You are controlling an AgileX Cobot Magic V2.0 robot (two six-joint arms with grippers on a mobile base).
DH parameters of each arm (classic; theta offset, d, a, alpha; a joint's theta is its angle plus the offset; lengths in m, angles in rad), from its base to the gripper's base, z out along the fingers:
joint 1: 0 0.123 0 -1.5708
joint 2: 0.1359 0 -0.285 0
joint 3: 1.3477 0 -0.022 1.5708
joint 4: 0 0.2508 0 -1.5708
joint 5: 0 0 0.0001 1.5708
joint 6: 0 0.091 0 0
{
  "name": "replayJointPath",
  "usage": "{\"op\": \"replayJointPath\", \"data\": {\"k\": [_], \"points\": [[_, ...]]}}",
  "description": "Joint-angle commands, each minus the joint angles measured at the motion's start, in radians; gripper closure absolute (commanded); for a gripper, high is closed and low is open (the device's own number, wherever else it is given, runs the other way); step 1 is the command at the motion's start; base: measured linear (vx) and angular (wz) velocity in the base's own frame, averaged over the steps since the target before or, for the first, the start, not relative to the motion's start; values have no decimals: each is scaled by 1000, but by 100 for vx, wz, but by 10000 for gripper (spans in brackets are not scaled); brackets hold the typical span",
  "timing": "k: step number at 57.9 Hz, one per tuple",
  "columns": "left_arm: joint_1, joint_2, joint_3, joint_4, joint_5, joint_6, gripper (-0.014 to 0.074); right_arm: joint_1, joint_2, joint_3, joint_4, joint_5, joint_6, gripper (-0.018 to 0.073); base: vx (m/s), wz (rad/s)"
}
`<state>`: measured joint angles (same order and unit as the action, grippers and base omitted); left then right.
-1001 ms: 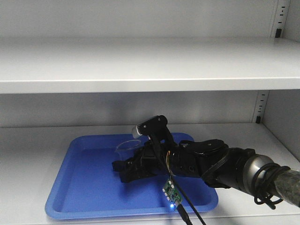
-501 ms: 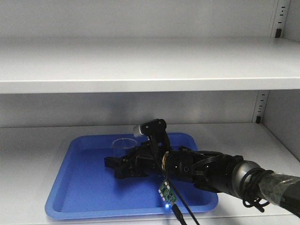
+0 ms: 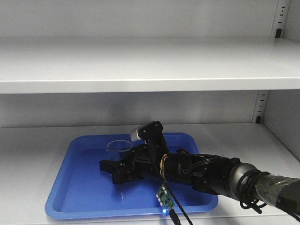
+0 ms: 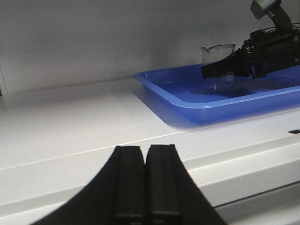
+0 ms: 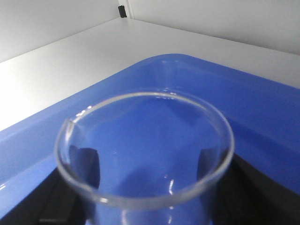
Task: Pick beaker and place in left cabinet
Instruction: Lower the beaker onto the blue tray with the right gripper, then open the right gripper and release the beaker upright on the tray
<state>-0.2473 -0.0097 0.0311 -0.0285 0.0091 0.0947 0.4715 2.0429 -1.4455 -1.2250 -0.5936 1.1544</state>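
Note:
The beaker [image 3: 118, 146] is clear glass and stands upright inside a blue tray [image 3: 70, 187] on the lower shelf [image 3: 28, 154] of the left cabinet. My right gripper [image 3: 112, 171] is partly open around it, with one black finger on each side of the glass. From the right wrist, the beaker's rim and spout [image 5: 145, 154] fill the view, and dark fingers [image 5: 51, 197] flank it. The left wrist view shows the beaker [image 4: 218, 52] and the right arm at the tray's far end. My left gripper [image 4: 145, 150] is shut and empty, low over the shelf's front edge.
An upper shelf [image 3: 140, 70] overhangs the tray closely. A slotted rail [image 3: 259, 108] runs up the back wall at the right. A small circuit board with a blue light [image 3: 165, 199] and cables hangs from the right arm over the tray's front rim [image 4: 187, 101].
The right gripper has slid left across the tray, and the beaker has moved left with it. The arm now reaches further into the cabinet.

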Motion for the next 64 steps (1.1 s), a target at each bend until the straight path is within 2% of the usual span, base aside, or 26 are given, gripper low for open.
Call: {"op": "replayJointPath", "data": {"k": [1,12,17,22,32,45,64], "points": [[-6,-18,16,-8,-85,-3,596,-2,-49,-21,17,-41,-6,321,0,0],[-6,-18,16,-8,-85,-3,596,-2,-49,-21,17,-49,-6,66,0,0],[-6,-18,16,-8,-85,-3,596,-2,-50,-21,17,-49,-6,-23,0,0],[-6,-18,16,-8,-85,-3,596,-2,-58,-21,17,-48,-6,-71,0,0],[-6,-18,16,-8,-85,-3,596,-2,-86,-21,16,-37,-9,-66,0,0],[-6,-18,16,-8,-85,-3,596,-2,-149,-21,13,41,-9,-32,0,0],[-6,-18,16,-8,-85,-3,596,-2,-202,-21,13,48,-9,-25,0,0]]}}
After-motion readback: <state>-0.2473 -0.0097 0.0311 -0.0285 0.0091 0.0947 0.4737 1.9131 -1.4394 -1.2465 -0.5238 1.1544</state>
